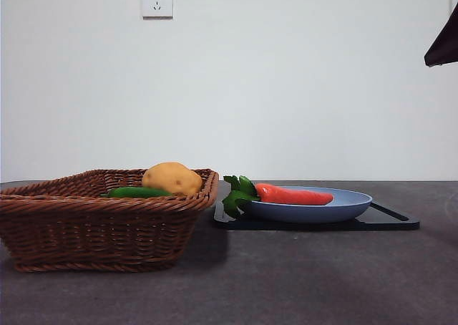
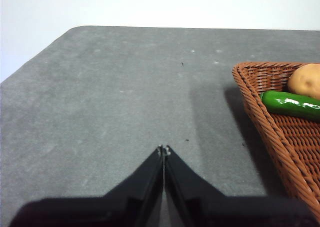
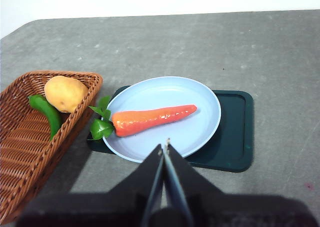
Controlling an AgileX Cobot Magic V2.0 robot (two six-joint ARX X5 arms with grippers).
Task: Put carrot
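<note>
- Front view: the carrot [image 1: 293,195] lies flat on a pale blue plate [image 1: 351,205], with its green leafy top hanging over the plate's rim on the side nearest the basket.
- The plate sits on a dark tray [image 1: 393,221], which rests on the grey table [image 1: 300,282].
- Just beside the tray stands a brown wicker basket [image 1: 93,228]. Inside it a yellow-brown potato [image 1: 172,177] rests against a long green vegetable [image 1: 137,192].
- A dark arm tip [image 1: 444,46] shows at the upper corner of this view, well above the table; this view does not tell which arm it is.
- A white wall socket [image 1: 157,1] is fixed high on the wall behind.
- Left wrist view: the left gripper [image 2: 164,149] hangs over bare table, its two black jaws pressed together with nothing between them.
- One corner of the basket, with the potato and the green vegetable inside, lies off to the side of this gripper and well apart from it.
- Right wrist view: the right gripper [image 3: 164,148] is high over the table, well short of the plate, its jaws closed against each other and empty.
- The carrot lies across the middle of the plate, apart from the jaw tips, its pointed end towards the far side of the tray and its leaves overhanging the rim towards the basket.
- The basket's corner is close to the tray, the potato near that corner and the green vegetable alongside it.
</note>
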